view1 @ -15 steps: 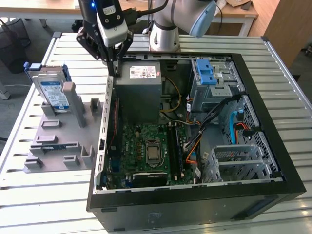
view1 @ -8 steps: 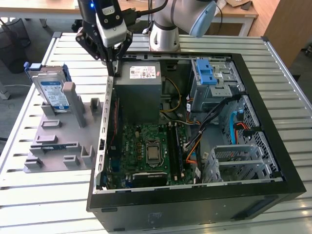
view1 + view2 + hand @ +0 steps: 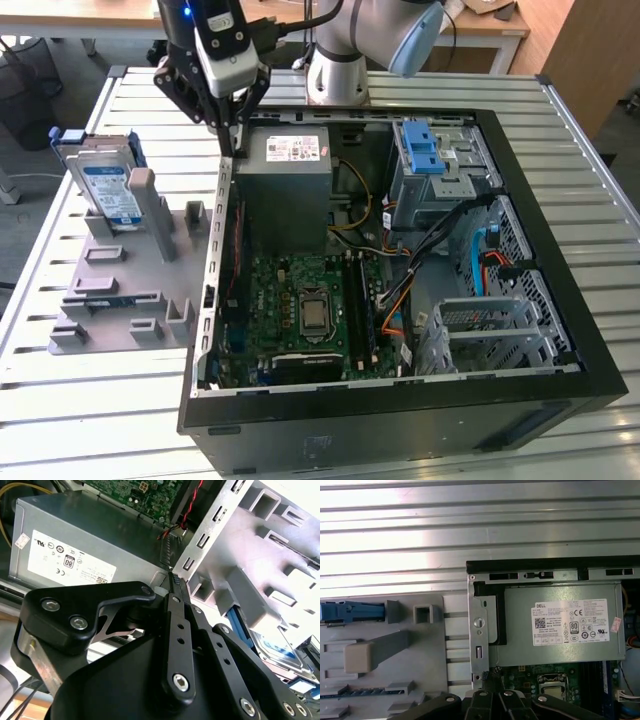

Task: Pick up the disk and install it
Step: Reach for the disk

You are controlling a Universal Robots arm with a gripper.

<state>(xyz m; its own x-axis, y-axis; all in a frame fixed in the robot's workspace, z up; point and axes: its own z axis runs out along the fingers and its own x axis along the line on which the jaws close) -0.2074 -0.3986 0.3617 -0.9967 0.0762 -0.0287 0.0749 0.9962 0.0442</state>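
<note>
Fingers [image 3: 236,142]: mine, pressed together with nothing between them, pointing down at the upper rim of the open computer case [image 3: 400,425]. They are over the side wall that faces the exterior view's left. In the second wrist view the fingers [image 3: 175,587] end at the corner of that perforated wall; I cannot tell whether they touch it.

Just inside the wall lies the grey power supply [image 3: 285,165] with its white sticker. Past it, toward the worktop's near edge, the green motherboard [image 3: 300,300] carries a bare processor socket [image 3: 314,310]. Across the case, on the exterior view's right, a blue latch [image 3: 424,150] sits on the drive bay. A metal drive cage [image 3: 490,330] stands nearer the case front.

Outside the case, a grey fixture plate [image 3: 115,285] with raised posts lies on the slatted metal worktop [image 3: 100,425]. It lies between the case and the worktop's edge at the exterior view's left.

Disk [image 3: 108,185]: standing on edge at the far end of this plate, label showing, framed by its blue carrier bracket [image 3: 70,135]. It is close to the worktop's far corner on the exterior view's left, and apart from my fingers. In the first wrist view the disk [image 3: 350,611] appears edge-on as a blue strip. In the second wrist view the disk [image 3: 272,642] lies beyond the plate's posts.
</note>
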